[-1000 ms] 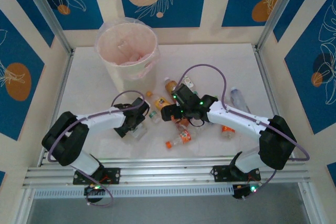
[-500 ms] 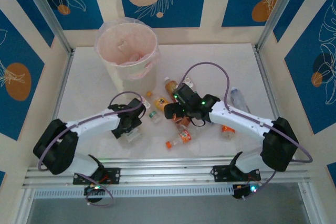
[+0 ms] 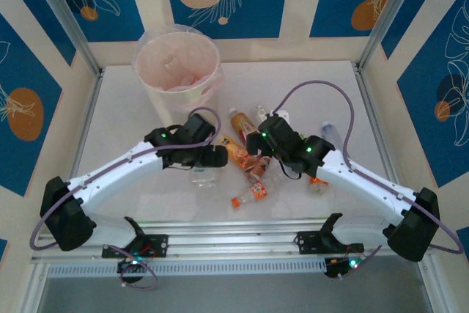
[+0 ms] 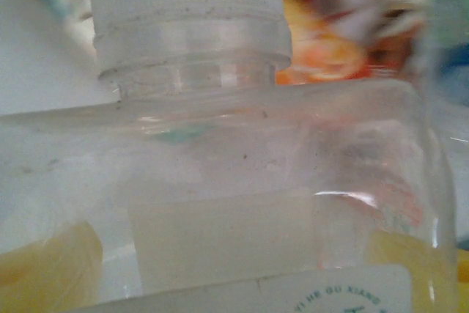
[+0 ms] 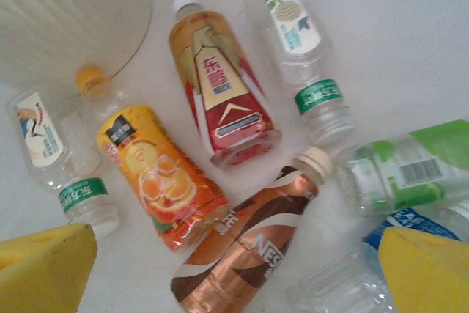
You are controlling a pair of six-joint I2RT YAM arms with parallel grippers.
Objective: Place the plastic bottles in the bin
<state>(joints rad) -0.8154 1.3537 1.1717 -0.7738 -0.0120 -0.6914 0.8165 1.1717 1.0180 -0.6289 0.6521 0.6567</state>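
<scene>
The bin (image 3: 177, 71) stands at the back left, lined with a pinkish bag. My left gripper (image 3: 208, 160) is shut on a clear bottle (image 4: 242, 174) with a white cap (image 4: 187, 12), which sits very close to the left wrist camera; the yellow pads (image 4: 44, 269) show dimly through it. Several plastic bottles lie mid-table. My right gripper (image 5: 234, 276) hangs open over a brown bottle (image 5: 249, 247), with an orange bottle (image 5: 157, 181), a red bottle (image 5: 220, 86) and a clear green-banded bottle (image 5: 304, 56) beyond it. The right gripper (image 3: 258, 144) sits over the pile.
The bin's wall (image 5: 66, 12) fills the right wrist view's upper left. A small clear bottle (image 5: 62, 170) lies beside the orange one, and a green-labelled bottle (image 5: 410, 166) at the right. An orange-capped bottle (image 3: 249, 194) lies nearer the front, and a clear one (image 3: 331, 135) to the right.
My left arm has stretched out and swung right, carrying the clear bottle with it. The right arm has pulled back to the right and risen over the pile.
</scene>
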